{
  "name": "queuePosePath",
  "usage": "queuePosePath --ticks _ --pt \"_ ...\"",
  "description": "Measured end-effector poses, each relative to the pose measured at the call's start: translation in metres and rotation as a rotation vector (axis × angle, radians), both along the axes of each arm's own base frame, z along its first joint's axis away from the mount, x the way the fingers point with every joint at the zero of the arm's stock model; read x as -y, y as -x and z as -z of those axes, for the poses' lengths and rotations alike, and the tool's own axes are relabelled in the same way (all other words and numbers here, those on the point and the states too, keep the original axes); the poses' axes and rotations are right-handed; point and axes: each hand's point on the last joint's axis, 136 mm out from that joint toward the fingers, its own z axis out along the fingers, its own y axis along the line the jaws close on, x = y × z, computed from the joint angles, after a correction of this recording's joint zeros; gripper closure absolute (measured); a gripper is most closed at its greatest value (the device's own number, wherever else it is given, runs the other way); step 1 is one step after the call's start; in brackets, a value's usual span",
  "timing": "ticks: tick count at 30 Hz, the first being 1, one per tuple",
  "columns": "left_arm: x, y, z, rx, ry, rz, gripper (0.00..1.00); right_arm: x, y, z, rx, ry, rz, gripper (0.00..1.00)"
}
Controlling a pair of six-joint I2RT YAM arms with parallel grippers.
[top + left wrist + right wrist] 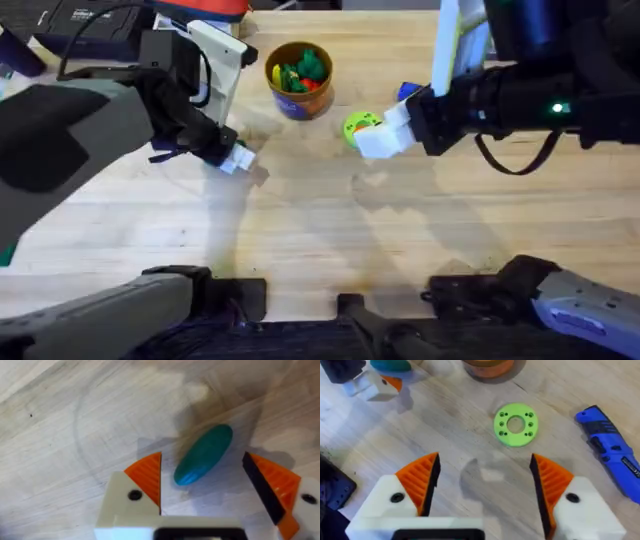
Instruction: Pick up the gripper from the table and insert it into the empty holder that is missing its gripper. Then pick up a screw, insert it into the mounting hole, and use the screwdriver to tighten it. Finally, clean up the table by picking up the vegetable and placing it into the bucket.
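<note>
The vegetable (204, 454) lies on the table (330, 230), between the spread fingers of the left gripper (210, 482), which does not yet touch it. It looks light, hard and smooth, so it may slip; I would grip it across the middle. The right gripper (485, 485) hangs with jaws apart near the bucket (299, 78).

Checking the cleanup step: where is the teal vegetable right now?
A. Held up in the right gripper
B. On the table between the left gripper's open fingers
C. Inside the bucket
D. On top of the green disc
B: in the left wrist view the vegetable lies on the wood between the left gripper's spread orange fingers, not yet squeezed.
</note>
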Motion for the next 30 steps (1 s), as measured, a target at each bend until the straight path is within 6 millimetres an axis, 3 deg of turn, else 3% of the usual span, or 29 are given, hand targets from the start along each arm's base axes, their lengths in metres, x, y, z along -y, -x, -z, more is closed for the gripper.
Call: queuePosePath --ticks 9,16,18,22,23,30 --pt "0.001 0.0 0.017 -0.051 0.002 0.005 0.002 -0.001 -0.002 0.007 -0.018 0.013 0.003 0.008" --pt "0.001 0.0 0.017 -0.062 0.006 0.003 0.013 -0.002 -0.004 0.015 -0.042 0.029 0.003 0.009" --pt "0.002 0.002 0.018 -0.071 0.01 0.002 0.209 -0.002 -0.004 0.015 -0.042 0.03 0.003 0.009" --pt "0.002 0.002 0.019 -0.073 0.01 0.003 0.857 -0.002 -0.004 0.015 -0.042 0.029 0.003 0.009" --pt "0.002 0.002 0.019 -0.072 0.01 0.003 0.945 -0.002 -0.005 0.015 -0.041 0.03 0.003 0.009" --pt "0.002 -0.001 0.007 -0.078 0.008 0.005 0.975 -0.002 -0.004 0.015 -0.042 0.03 0.003 0.007"
